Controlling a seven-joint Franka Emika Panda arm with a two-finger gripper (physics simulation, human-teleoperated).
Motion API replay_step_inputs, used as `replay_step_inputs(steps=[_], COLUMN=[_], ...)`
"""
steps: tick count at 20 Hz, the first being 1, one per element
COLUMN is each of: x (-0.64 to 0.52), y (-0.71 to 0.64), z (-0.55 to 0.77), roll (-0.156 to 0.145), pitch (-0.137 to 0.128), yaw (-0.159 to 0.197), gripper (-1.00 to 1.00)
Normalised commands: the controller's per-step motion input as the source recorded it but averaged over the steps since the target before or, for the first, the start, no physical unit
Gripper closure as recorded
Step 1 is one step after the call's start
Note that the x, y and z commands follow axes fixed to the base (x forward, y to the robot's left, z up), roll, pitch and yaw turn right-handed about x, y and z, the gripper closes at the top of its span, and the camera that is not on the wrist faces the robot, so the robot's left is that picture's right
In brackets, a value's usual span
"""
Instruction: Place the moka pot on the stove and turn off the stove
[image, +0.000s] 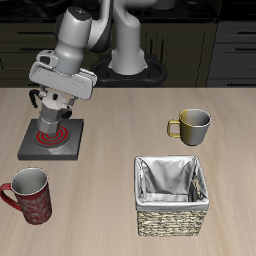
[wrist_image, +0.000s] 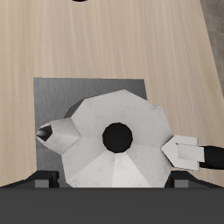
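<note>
The silver faceted moka pot (image: 50, 116) (wrist_image: 114, 131) is tilted over the dark-grey stove (image: 30, 148) (wrist_image: 54, 94), right above the red burner ring (image: 50, 134), which glows. From above I see its black lid knob, its spout and its black handle. My gripper (image: 51, 106) (wrist_image: 109, 181) comes down on the pot at a tilt, with one finger against each side of its body. Whether the pot's base touches the plate I cannot tell. The stove's knob does not show clearly.
An olive-grey mug (image: 192, 124) stands farther along the table. A lined wicker basket (image: 172, 196) sits near the front edge, and a red patterned mug (image: 30, 195) stands in front of the stove.
</note>
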Motion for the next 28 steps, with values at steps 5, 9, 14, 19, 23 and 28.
replay_step_inputs(steps=[5,9,14,19,23,28], x=[-0.08,-0.16,-0.18,-0.23,-0.16,-0.22], y=[0.13,0.05,0.0,0.01,-0.01,0.04], z=[0.14,0.19,0.16,0.2,0.13,0.06], roll=[0.021,-0.006,-0.001,-0.005,-0.009,0.008], pitch=[-0.014,-0.028,-0.007,-0.022,-0.007,0.007], yaw=[0.002,0.006,0.02,0.013,0.012,0.02], gripper=[-1.0,-1.0,-1.0,-1.0,-1.0,-1.0])
